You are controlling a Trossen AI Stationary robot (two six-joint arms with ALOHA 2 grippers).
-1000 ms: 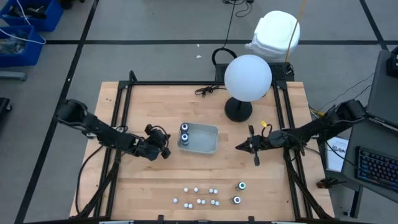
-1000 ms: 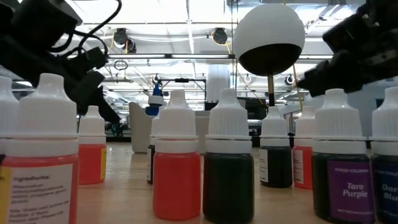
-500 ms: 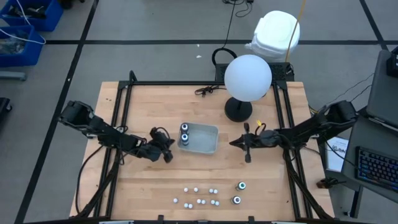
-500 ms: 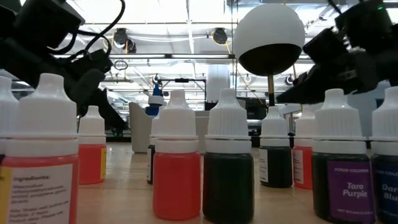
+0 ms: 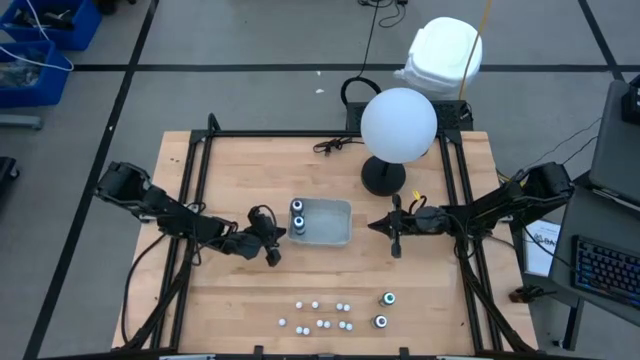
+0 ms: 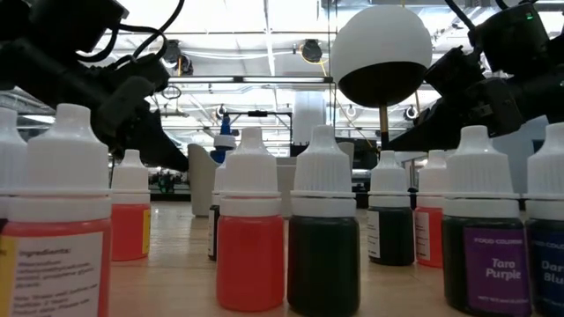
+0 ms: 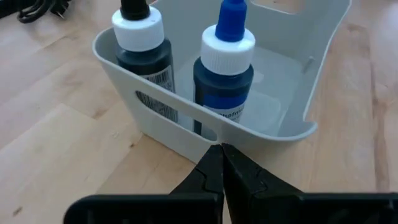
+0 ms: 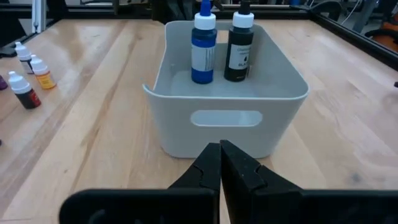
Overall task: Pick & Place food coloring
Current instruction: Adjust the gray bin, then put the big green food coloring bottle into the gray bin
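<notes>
Several tiny white-capped dropper bottles (image 5: 320, 315) stand near the table's front edge, with two dark round jars (image 5: 384, 309) to their right. In the low view they fill the foreground, among them a red one (image 6: 251, 260). A pale bin (image 5: 330, 228) at mid-table holds a blue-tipped bottle (image 7: 224, 74) and a black-tipped bottle (image 7: 142, 50), both upright. My left gripper (image 5: 275, 240) is shut and empty at the bin's left wall. My right gripper (image 5: 378, 227) is shut and empty, a short way right of the bin, pointing at its handle slot (image 8: 225, 118). My left gripper's shut fingertips (image 7: 221, 149) stand low against the bin's left wall (image 7: 186, 134), coming level from the table's left. I cannot tell whether they touch it.
A lamp with a white globe (image 5: 398, 123) stands on a dark base (image 5: 383, 178) behind the bin's right end. A black cable (image 5: 335, 146) lies at the far edge. Bare wood lies between the bin and the bottle row.
My left gripper has gone toward the table's right edge, up to the bin's left wall. My right gripper has gone toward the table's left edge and a little toward the far edge, closer to the bin. The bin and the bottles in it have shifted slightly toward the table's right edge; the other bottles have stayed put.
</notes>
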